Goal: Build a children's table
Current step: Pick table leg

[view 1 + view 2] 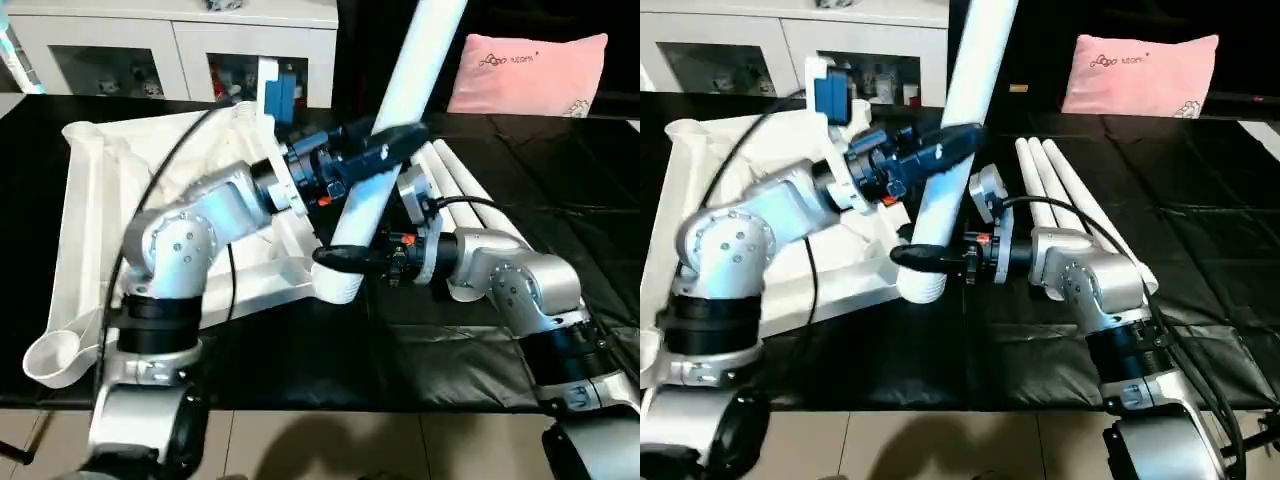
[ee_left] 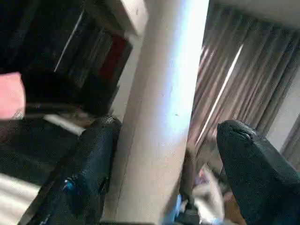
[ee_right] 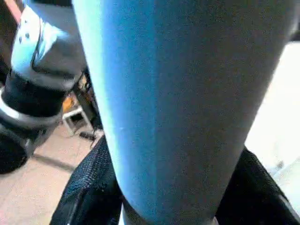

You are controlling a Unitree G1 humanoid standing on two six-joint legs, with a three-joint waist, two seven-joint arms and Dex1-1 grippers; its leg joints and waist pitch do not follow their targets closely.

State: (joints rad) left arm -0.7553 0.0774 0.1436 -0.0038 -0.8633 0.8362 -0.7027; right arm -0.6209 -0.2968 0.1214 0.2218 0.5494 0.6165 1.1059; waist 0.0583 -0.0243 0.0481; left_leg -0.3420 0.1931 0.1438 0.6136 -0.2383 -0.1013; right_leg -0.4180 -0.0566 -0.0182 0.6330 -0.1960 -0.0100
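Black tabletop [image 1: 560, 180] before white cabinet [image 1: 150, 40]; right gripper [image 1: 345, 257] pinching leg [image 1: 385, 130], left gripper [image 1: 375, 150] spread

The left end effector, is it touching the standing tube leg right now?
Apart on one side: the left wrist view shows a gap between the tube leg and one finger of the left end effector.

A black sheet [image 1: 1200, 250], creased and glossy, covers the surface. On it lies the white tabletop [image 1: 90, 200], underside up, on the robot's left, one round corner socket [image 1: 55, 355] near the front edge. Three white legs [image 1: 1065, 185] lie side by side on the sheet to the right of the tabletop. A pink pillow [image 1: 527, 72] rests at the sheet's far edge.
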